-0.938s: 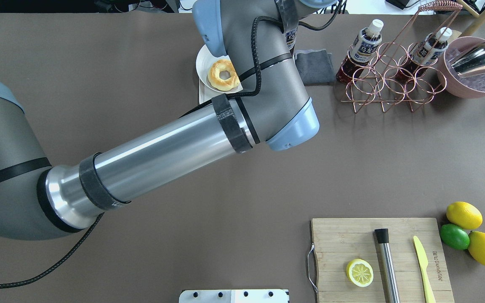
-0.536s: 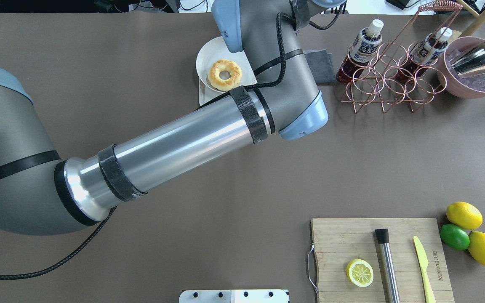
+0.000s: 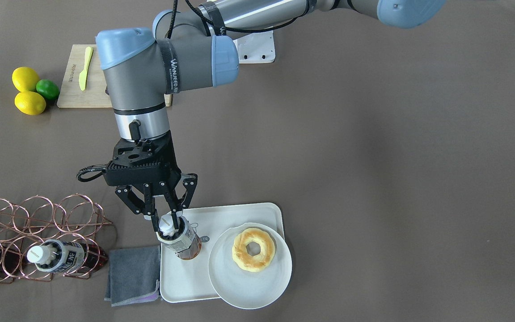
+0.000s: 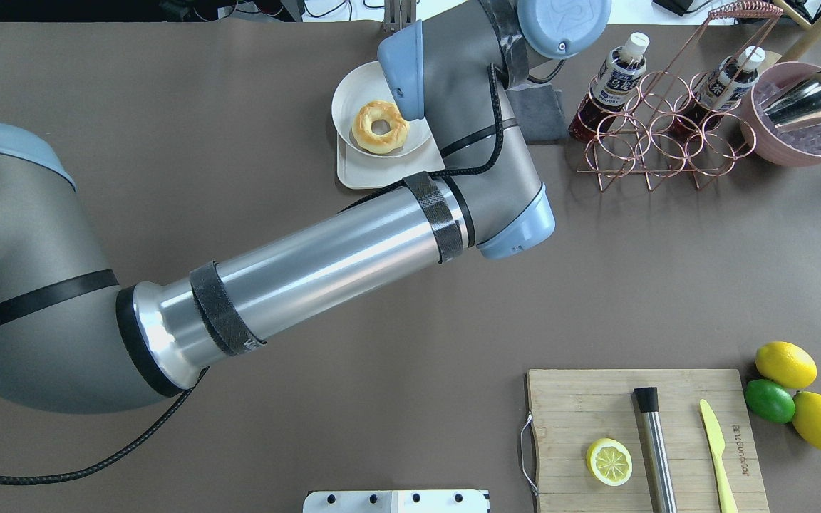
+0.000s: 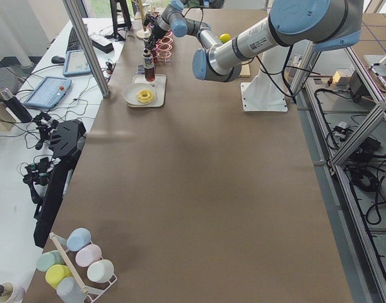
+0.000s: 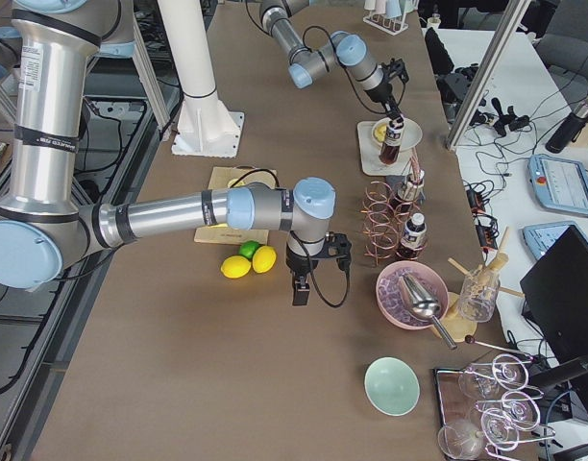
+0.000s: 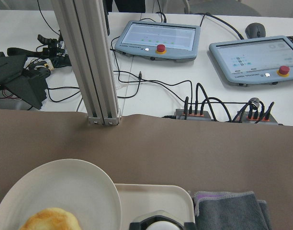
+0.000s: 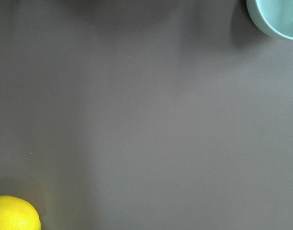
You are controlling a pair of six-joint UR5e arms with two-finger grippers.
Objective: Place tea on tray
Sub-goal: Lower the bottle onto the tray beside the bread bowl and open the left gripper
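Note:
The tea (image 3: 181, 241) is a small bottle of dark liquid with a white cap. It stands upright over the corner of the white tray (image 3: 186, 277) nearest the grey cloth. My left gripper (image 3: 166, 222) reaches down from above and is shut on the bottle's cap and neck. The cap (image 7: 161, 225) shows at the bottom edge of the left wrist view, over the tray (image 7: 151, 201). In the overhead view my left arm hides the bottle; only part of the tray (image 4: 360, 174) shows. My right gripper (image 6: 299, 288) hangs near the lemons; I cannot tell whether it is open or shut.
A round plate (image 3: 248, 286) with a doughnut (image 3: 253, 249) lies on the tray beside the bottle. A grey cloth (image 3: 133, 273) lies next to the tray. A copper wire rack (image 3: 38, 223) holds two more bottles. A cutting board (image 4: 638, 434), lemons and a lime (image 4: 769, 400) lie near the robot.
My left arm has moved down towards the table. The plate, doughnut and tray edge show more fully in the overhead view.

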